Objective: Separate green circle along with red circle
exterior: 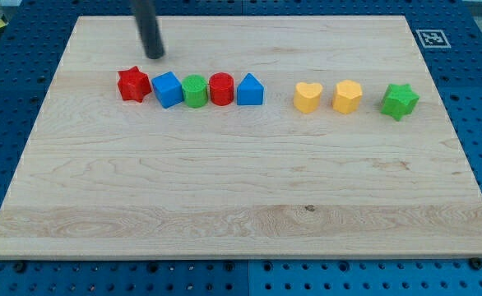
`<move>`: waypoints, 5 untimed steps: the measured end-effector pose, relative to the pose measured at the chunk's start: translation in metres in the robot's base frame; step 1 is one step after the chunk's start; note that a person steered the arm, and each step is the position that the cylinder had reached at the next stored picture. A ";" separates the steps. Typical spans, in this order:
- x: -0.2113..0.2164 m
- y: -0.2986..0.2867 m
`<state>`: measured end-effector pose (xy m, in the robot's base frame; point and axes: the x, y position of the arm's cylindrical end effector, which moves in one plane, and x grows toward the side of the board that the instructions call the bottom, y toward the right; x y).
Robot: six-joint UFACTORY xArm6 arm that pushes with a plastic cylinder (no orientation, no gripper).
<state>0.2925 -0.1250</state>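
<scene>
A light wooden board (241, 189) lies on a blue table with rows of little holes (479, 66), and eight small blocks sit in a row on the board.

In the camera view, my tip (155, 56) is the bottom end of a dark rod, so there is nothing on it to spread or pinch. It stands near the view's top, just above the gap between the red star block (133, 84) and the blue cube block (167, 89), touching neither. Next come the green circle block (194, 90) and the red circle block (221, 88), pressed side by side, then a blue house-shaped block (250, 90). Well apart to the right are a yellow heart block (308, 96), a yellow six-sided block (347, 96) and a green star block (400, 100). A black-and-white square tag (431, 38) sits just outside the board's top right corner.
</scene>
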 end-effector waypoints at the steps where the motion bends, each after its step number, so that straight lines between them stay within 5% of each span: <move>1: 0.017 0.035; 3: 0.076 0.060; 5: 0.047 0.060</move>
